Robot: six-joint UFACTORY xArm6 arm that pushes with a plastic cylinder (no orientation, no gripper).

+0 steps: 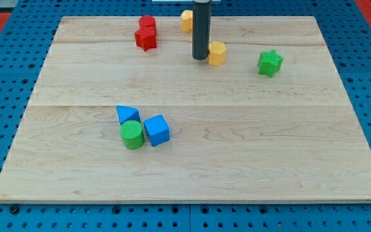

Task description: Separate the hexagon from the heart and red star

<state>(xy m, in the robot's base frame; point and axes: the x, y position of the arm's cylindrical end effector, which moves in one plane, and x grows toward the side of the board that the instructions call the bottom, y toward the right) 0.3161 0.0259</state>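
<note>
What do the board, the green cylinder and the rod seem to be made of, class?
The board looks like pale wood, matte: grain lines and plank seams run across it. The green cylinder seems painted wood or plastic, which one is unclear; its top shows ridged grooves. The rod looks like dark metal or plastic, smooth with a faint sheen; my tip stands beside a yellow block.

A green star sits well to the view's right of the tip. Far toward the view's bottom-left of it cluster a blue triangle, green cylinder and blue cube.
</note>
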